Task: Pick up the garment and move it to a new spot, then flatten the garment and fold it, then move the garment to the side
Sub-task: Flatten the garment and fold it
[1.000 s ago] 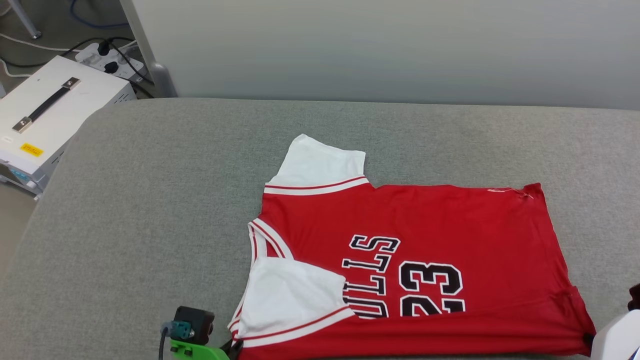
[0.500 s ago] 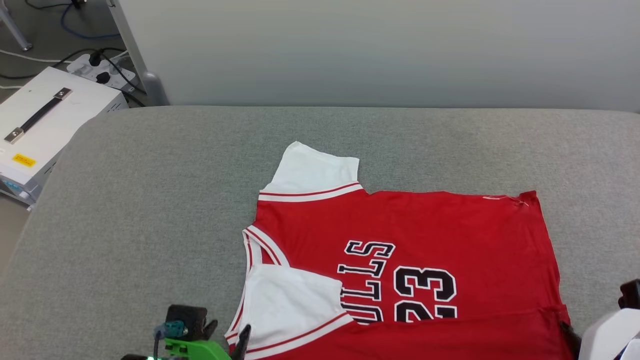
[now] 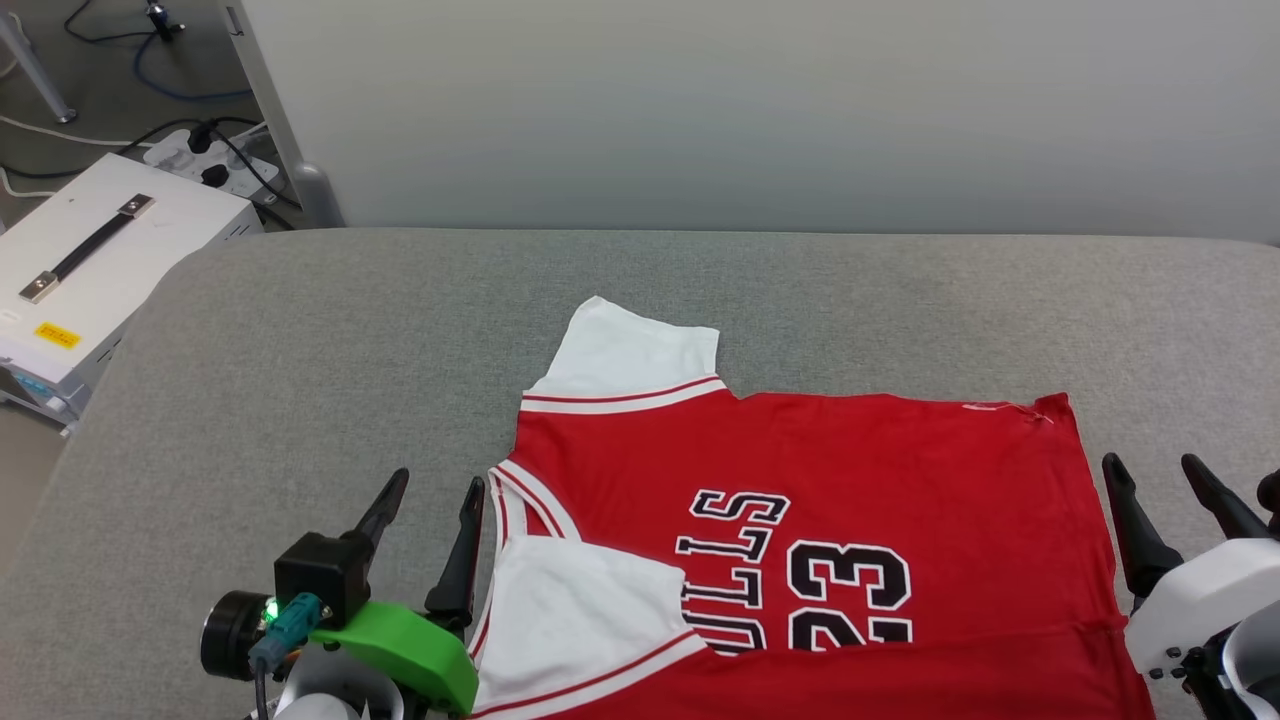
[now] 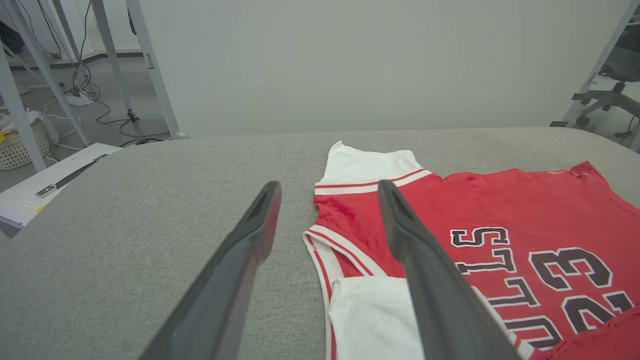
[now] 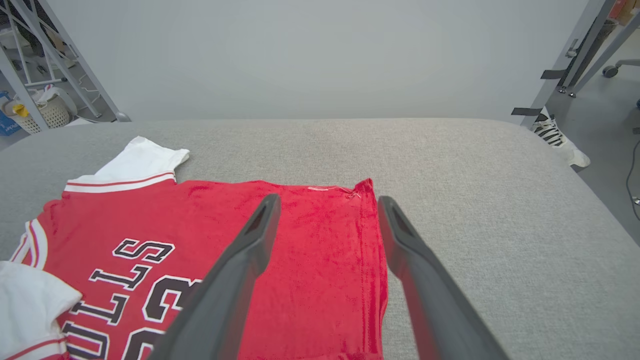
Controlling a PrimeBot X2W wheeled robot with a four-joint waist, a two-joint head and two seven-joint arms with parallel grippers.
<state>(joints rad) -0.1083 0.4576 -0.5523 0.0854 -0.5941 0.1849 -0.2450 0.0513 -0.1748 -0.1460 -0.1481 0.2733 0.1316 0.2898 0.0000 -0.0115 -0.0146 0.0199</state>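
White box with black strap handle (image 3: 90, 250) sits far left of the left gripper (image 3: 437, 487). Its fingers are spread, empty, just beside the collar of the red jersey shirt with white sleeves (image 3: 850, 460). Shirt lies flat on grey fabric tabletop (image 3: 300, 380) between both grippers. Beside the hem, right gripper (image 3: 1150, 465): fingers apart, empty.

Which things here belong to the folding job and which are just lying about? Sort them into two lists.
Job: garment, on the grey pad; left gripper, open; right gripper, open.
Lying about: white box with a black handle; power strip; basket; office chair; shoe.
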